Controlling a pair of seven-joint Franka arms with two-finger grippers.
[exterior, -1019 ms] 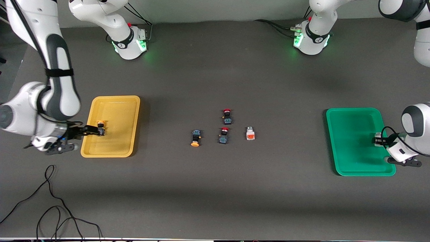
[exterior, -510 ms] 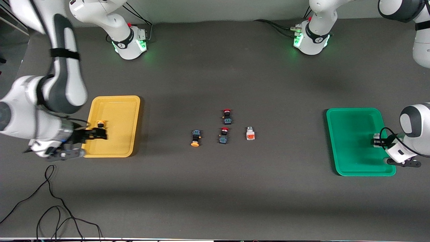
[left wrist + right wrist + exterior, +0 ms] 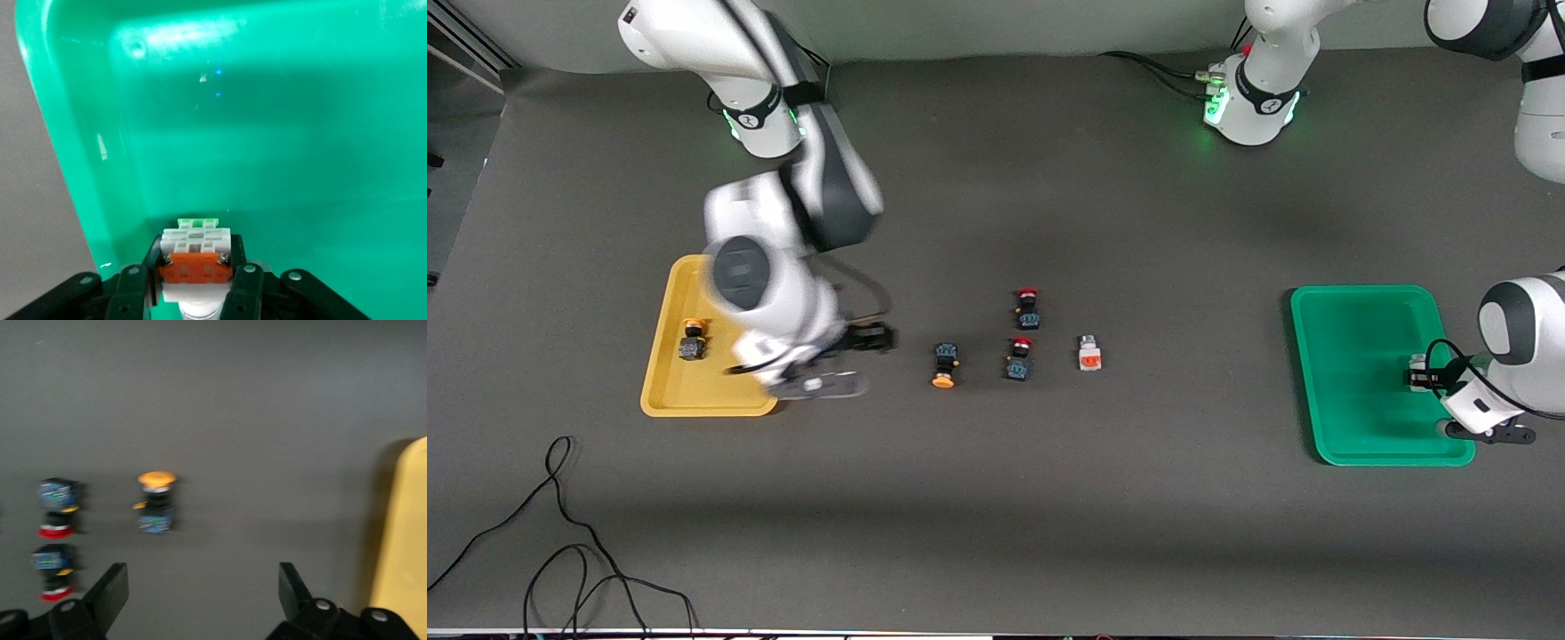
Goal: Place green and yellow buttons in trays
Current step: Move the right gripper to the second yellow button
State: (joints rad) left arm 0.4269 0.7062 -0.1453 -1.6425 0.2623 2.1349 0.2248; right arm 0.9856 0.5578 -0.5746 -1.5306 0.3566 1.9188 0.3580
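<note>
Overhead, the smooth yellow tray [image 3: 694, 402] holds one yellow button [image 3: 691, 340], cap toward 12 o'clock. The right gripper [image 3: 880, 338] hangs open over bare table between tray and loose yellow button [image 3: 944, 365], whose cap points to 6 o'clock. A white button [image 3: 1089, 354] lies nearby.

Left wrist: the left gripper [image 3: 195, 283] clamps a ribbed white switch [image 3: 195, 257] over the glossy green tray [image 3: 280, 120].

Right wrist: open fingers [image 3: 110, 590] frame the round-capped button [image 3: 157, 501]; two red buttons [image 3: 55, 547] lie beside it.

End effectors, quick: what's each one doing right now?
Left end effector: closed on a white button over the green tray.
Right end effector: open, empty.
</note>
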